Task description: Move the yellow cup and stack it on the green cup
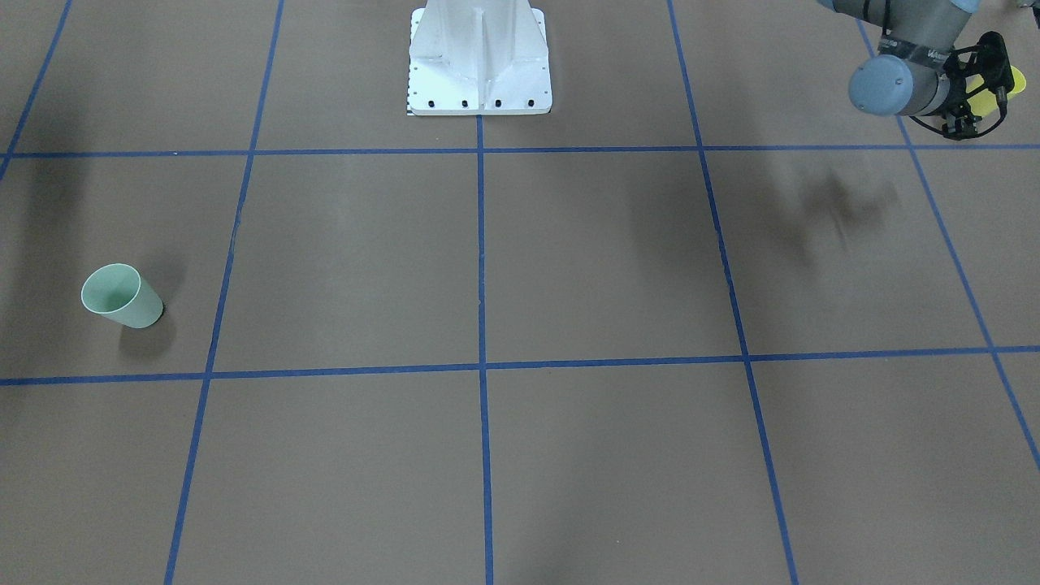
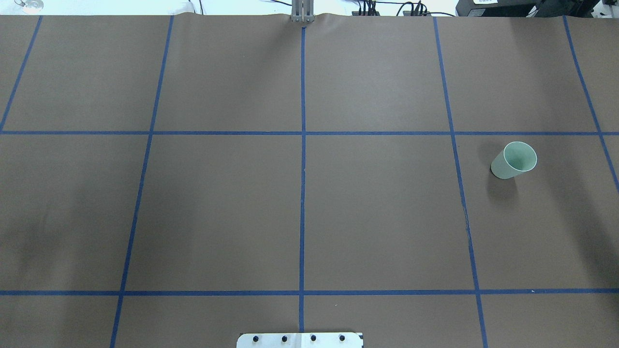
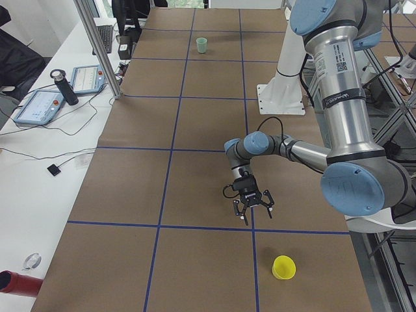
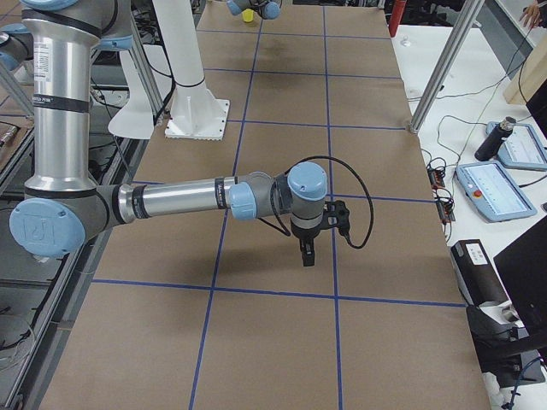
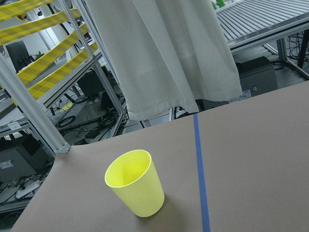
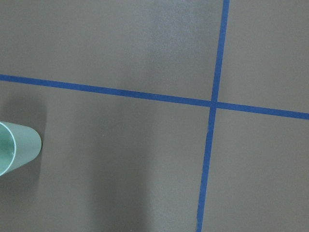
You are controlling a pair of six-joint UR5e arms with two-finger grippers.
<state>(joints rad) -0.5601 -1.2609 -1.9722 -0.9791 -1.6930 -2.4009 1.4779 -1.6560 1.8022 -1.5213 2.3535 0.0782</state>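
Note:
The yellow cup [image 5: 135, 183] stands upright on the brown table near its edge, filling the lower middle of the left wrist view. It also shows in the exterior left view [image 3: 284, 267] and, partly hidden, in the front-facing view [image 1: 1017, 80]. My left gripper [image 1: 987, 89] hangs above the table, short of that cup and apart from it [image 3: 253, 214], fingers spread open and empty. The green cup [image 2: 514, 159] stands upright on the opposite side of the table [image 1: 122, 295] [image 6: 14, 150]. My right gripper [image 4: 306, 256] hovers over the table beside it; I cannot tell whether it is open or shut.
The white robot base [image 1: 479, 57] stands at the table's near-robot edge. Blue tape lines [image 2: 302, 145] divide the brown surface into squares. Tablets and cables lie on a side desk [image 3: 58, 91] past the far edge.

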